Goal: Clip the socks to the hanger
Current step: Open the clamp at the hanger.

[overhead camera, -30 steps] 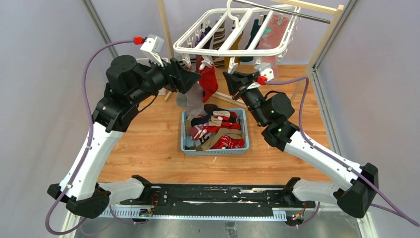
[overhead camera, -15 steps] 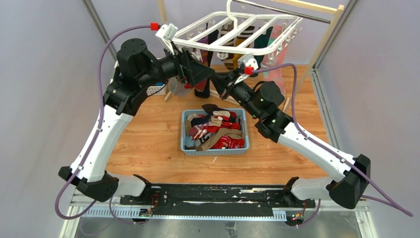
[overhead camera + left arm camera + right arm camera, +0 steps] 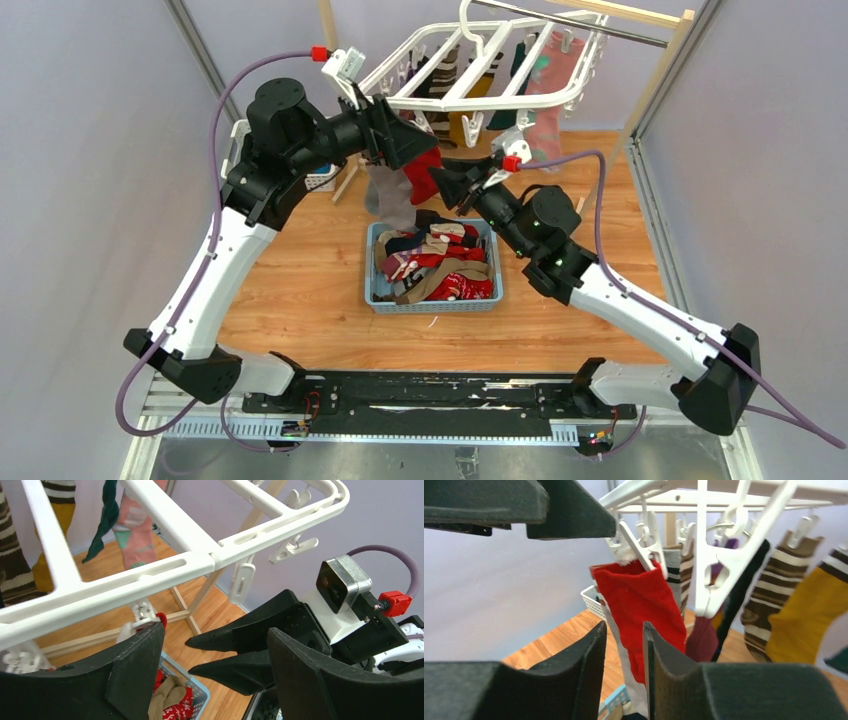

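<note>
Both arms are up at twelve o'clock under the hanger (image 3: 165, 572), which hangs off the wooden rack (image 3: 660, 75). The left tool (image 3: 216, 635) is spread wide with nothing in it, just below the frame's near corner. The right tool (image 3: 624, 626) sits nose to nose with it, its fingers drawn almost together with a sliver of gap, pinching nothing. A red sock (image 3: 644, 610) hangs from a clip right in front of the right tool, a grey sock (image 3: 393, 205) alongside. I read this as the break-off before fetching the next sock. To do it well, back both tools out toward six o'clock without brushing the red sock or hooking a dangling clip. Then lift one sock by its cuff. Counting now: two arms, one rack, one hanger, one blue basket (image 3: 435, 304) mid-surface (image 3: 290, 290), one white lattice basket (image 3: 322, 181) at ten o'clock. Hung socks number eight or nine; they overlap, so I can't be firmer. The heap of socks (image 3: 440, 265) in the blue basket is too tangled to count. Free clips (image 3: 295, 545): three in the left wrist view.
</note>
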Controlling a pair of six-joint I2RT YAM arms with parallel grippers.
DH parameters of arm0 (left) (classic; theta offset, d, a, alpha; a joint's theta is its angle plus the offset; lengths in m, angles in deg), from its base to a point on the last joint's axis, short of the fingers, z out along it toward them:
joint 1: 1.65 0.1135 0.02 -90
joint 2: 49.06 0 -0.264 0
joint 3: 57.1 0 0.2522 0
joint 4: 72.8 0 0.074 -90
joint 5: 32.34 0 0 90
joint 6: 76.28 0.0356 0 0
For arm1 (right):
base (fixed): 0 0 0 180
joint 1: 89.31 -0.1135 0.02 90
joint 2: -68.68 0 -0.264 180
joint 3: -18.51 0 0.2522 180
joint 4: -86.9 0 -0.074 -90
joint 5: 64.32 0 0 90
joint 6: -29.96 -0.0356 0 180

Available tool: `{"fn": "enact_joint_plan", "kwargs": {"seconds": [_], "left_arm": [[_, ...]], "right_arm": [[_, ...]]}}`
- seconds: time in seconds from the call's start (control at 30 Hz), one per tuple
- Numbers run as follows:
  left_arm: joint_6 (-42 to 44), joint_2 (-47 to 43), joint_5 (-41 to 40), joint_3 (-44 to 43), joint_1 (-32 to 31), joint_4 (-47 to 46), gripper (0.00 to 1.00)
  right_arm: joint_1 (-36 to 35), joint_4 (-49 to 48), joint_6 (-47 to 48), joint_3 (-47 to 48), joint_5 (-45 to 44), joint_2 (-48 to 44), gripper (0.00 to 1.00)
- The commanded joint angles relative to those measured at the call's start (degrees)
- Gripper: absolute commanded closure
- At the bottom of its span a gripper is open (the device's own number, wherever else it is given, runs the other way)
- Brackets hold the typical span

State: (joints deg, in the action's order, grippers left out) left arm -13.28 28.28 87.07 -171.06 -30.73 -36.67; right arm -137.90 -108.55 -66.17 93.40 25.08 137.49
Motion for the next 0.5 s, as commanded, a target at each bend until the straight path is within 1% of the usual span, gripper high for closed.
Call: {"fn": "enact_joint_plan", "kwargs": {"seconds": [0.0,0.03,0.1,0.23,0.47], "left_arm": [[1.88,-0.46,-1.16,1.69,-0.38,-1.68,0.21],[2.93,-0.15,-1.49,1.69,-0.36,-1.20,0.21],[4.82,0.16,-2.61,2.04,-0.39,-0.58,0.22],[7.32,0.57,-4.67,2.67,-0.43,0.00,0.22],[11.71,0.51,-8.77,3.08,-0.36,0.16,0.22]], "right_arm": [[-0.71,-5.79,3.90,-4.77,-8.09,-4.21,0.61],[-0.71,-6.08,5.07,-5.27,-9.48,-4.81,0.57],[-0.63,-6.54,6.73,-6.20,-11.04,-6.13,0.55],[-0.13,-5.98,9.94,-6.72,-13.56,-8.69,0.53],[2.27,-2.97,12.62,-6.87,-14.78,-12.12,0.51]]}}
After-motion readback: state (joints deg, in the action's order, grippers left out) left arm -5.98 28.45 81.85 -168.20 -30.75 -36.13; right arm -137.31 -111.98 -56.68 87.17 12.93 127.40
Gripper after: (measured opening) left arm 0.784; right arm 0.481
